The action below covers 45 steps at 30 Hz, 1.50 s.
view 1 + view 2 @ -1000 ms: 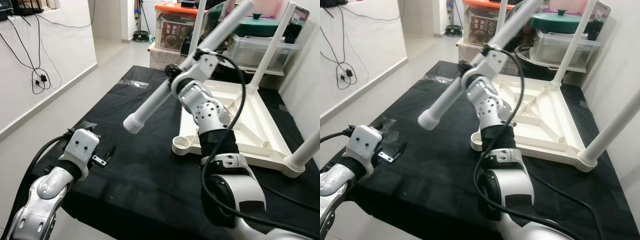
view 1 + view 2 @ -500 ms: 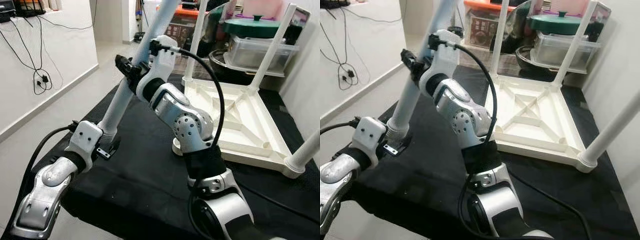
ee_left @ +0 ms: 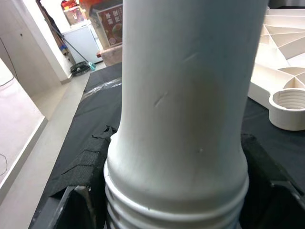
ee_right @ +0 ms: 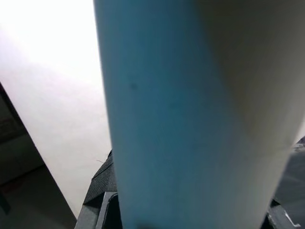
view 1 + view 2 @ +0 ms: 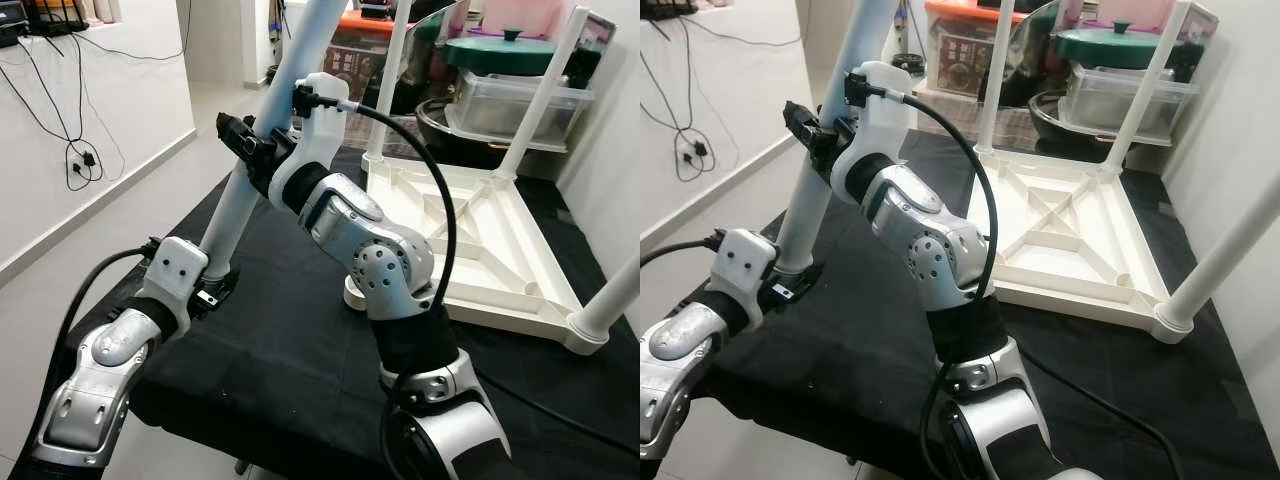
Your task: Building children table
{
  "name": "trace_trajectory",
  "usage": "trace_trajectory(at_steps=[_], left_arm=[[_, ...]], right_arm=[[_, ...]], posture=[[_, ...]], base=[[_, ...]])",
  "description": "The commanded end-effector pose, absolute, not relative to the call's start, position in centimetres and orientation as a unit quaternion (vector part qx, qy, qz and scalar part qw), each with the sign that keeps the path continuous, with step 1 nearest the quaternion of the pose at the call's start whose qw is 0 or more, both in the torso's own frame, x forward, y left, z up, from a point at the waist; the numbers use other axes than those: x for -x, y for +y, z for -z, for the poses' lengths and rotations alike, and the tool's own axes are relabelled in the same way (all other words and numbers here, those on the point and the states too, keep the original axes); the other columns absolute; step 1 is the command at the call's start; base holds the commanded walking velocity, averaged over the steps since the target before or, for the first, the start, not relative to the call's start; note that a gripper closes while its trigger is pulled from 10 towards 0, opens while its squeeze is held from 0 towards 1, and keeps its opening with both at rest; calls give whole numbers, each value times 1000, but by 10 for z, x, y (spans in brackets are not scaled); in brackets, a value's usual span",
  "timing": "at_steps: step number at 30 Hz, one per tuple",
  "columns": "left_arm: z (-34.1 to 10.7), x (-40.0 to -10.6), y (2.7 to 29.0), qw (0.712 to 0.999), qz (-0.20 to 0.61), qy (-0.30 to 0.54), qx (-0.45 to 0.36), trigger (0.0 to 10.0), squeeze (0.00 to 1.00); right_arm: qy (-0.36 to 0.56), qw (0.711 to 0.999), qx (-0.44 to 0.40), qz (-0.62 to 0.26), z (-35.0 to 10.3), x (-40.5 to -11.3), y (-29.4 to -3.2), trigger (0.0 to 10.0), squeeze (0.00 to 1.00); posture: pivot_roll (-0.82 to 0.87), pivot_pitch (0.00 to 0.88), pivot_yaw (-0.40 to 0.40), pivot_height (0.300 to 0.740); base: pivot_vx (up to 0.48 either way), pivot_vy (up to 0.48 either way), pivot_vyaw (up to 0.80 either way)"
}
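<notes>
The loose leg (image 5: 262, 130) is a white tube that stands almost upright, leaning a little, over the left part of the black cloth (image 5: 290, 340). Its threaded end (image 3: 176, 210) points down. The right gripper (image 5: 243, 145) is closed around the leg at about the middle of its visible length, with the right arm reaching across from the right side. The left gripper (image 5: 213, 290) is at the bottom end of the leg, and in the left wrist view its fingers (image 3: 78, 191) stand on both sides of the threaded end, very close to it; I cannot tell if they really press on it.

To the right lies the tabletop (image 5: 480, 250), white and upside down on the cloth, with ribs crossing on its underside. Three legs are already on it and stand up from its corners. The near left corner has an empty round socket (image 3: 288, 109), just beside the right arm.

Behind the table are plastic boxes (image 5: 510, 95) and a green lid (image 5: 505, 45)
</notes>
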<state>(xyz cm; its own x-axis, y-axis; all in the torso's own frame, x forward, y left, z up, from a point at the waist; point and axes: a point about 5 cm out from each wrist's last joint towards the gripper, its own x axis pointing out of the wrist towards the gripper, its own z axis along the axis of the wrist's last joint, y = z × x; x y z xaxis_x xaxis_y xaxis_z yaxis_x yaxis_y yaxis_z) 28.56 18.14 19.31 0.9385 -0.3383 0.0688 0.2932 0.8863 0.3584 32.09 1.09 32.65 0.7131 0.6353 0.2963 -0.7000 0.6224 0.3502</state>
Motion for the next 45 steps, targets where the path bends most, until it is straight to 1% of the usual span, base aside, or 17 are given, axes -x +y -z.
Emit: trace_trajectory(at_steps=[1,9,10,11,12,14,15,19,21,22,25,31,32,34,36,41,45], left_arm=[[-193,-287,184,972,155,-69,-163,0,0],[-194,-287,180,970,164,-73,-163,0,0],[-194,-287,179,970,167,-71,-164,0,0],[-193,-286,178,969,173,-67,-161,0,0],[-191,-284,176,967,188,-63,-160,8667,0],[-191,-282,174,965,198,-61,-159,8667,0],[-190,-278,171,962,215,-58,-156,10000,0],[-191,-271,167,956,246,-58,-148,10000,0],[-193,-261,161,946,288,-58,-134,10000,0],[-194,-256,158,941,307,-58,-131,10000,0],[-194,-248,156,932,334,-52,-128,10000,0],[-189,-236,154,916,375,-32,-138,10000,0],[-188,-232,155,911,387,-25,-142,10000,0],[-188,-230,155,908,393,-21,-144,10000,0],[-188,-228,155,905,400,-14,-144,10000,0],[-187,-222,153,898,416,-3,-142,10000,0],[-186,-220,153,894,425,5,-142,10000,0]], right_arm=[[-61,880,-248,-401,-323,-312,21,0,0],[-56,878,-239,-411,-319,-310,22,0,0],[-54,876,-238,-415,-318,-310,23,10000,0],[-52,876,-234,-420,-318,-310,23,10000,0],[-57,873,-236,-424,-317,-312,21,10000,682],[-61,871,-238,-426,-316,-313,19,10000,682],[-73,864,-242,-436,-317,-313,17,10000,1000],[-108,838,-245,-474,-322,-309,13,10000,1000],[-137,787,-246,-548,-322,-299,6,10000,0],[-141,765,-243,-580,-320,-294,3,10000,0],[-136,736,-236,-620,-315,-289,-1,10000,0],[-124,713,-219,-655,-306,-284,-3,10000,0],[-115,704,-212,-668,-301,-283,-3,6745,0],[-110,699,-207,-676,-297,-282,-4,6745,0],[-108,694,-199,-684,-291,-282,-5,0,0],[-111,684,-190,-695,-287,-283,-8,0,0],[-108,695,-184,-687,-283,-287,-11,0,0]], posture=[[77,0,-45,740],[77,0,-46,740],[77,0,-46,740],[77,0,-47,740],[81,0,-50,740],[81,0,-51,740],[85,0,-55,740],[87,0,-56,740],[95,0,-58,740],[95,0,-58,740],[95,0,-58,740],[98,0,-57,740],[101,0,-58,740],[101,0,-58,740],[102,0,-57,740],[101,0,-55,740],[99,0,-55,740]], base=[[0,0,0],[0,0,0],[0,0,0],[0,0,0],[0,0,0],[0,0,0],[0,0,0],[0,0,0],[0,0,0],[0,0,0],[0,0,0],[0,0,0],[0,0,0],[0,0,0],[0,0,0],[0,0,0],[0,0,0]])
